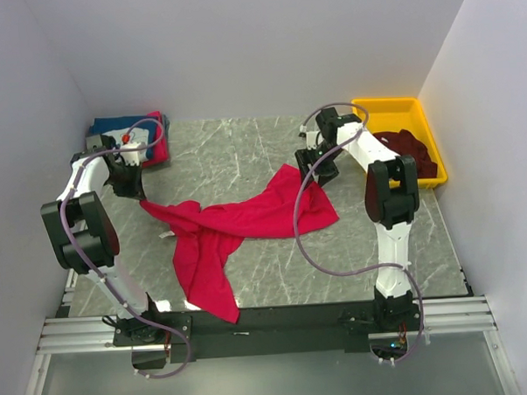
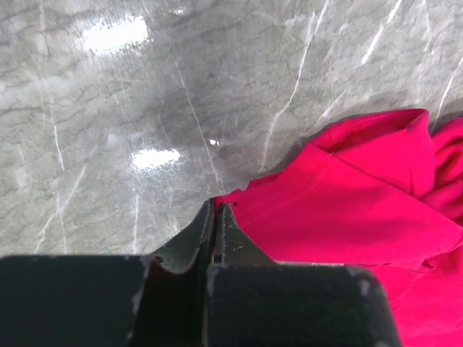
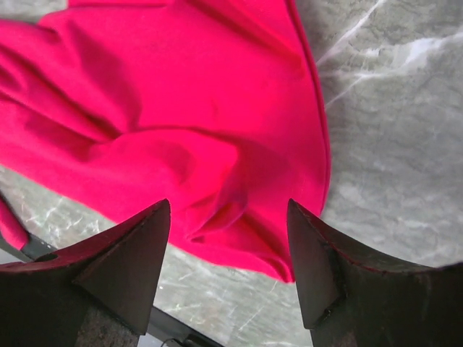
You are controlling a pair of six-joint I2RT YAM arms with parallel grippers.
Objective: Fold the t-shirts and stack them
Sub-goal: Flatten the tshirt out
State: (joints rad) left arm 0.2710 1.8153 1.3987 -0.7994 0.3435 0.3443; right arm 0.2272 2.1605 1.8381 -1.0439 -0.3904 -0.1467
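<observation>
A bright red t-shirt (image 1: 238, 220) lies crumpled and stretched across the middle of the table, one end trailing toward the front edge. My left gripper (image 1: 136, 194) is shut on the shirt's left corner; in the left wrist view the jaws (image 2: 217, 207) pinch the red hem (image 2: 340, 217) just above the marble. Over the shirt's far right corner my right gripper (image 1: 314, 171) stands open. In the right wrist view its fingertips (image 3: 155, 231) straddle a fold of red cloth (image 3: 181, 123) lying below them, without gripping it.
A yellow bin (image 1: 391, 113) at the back right holds dark maroon shirts (image 1: 415, 151). A folded navy and red pile (image 1: 130, 138) sits in the back left corner. White walls close in the table on three sides.
</observation>
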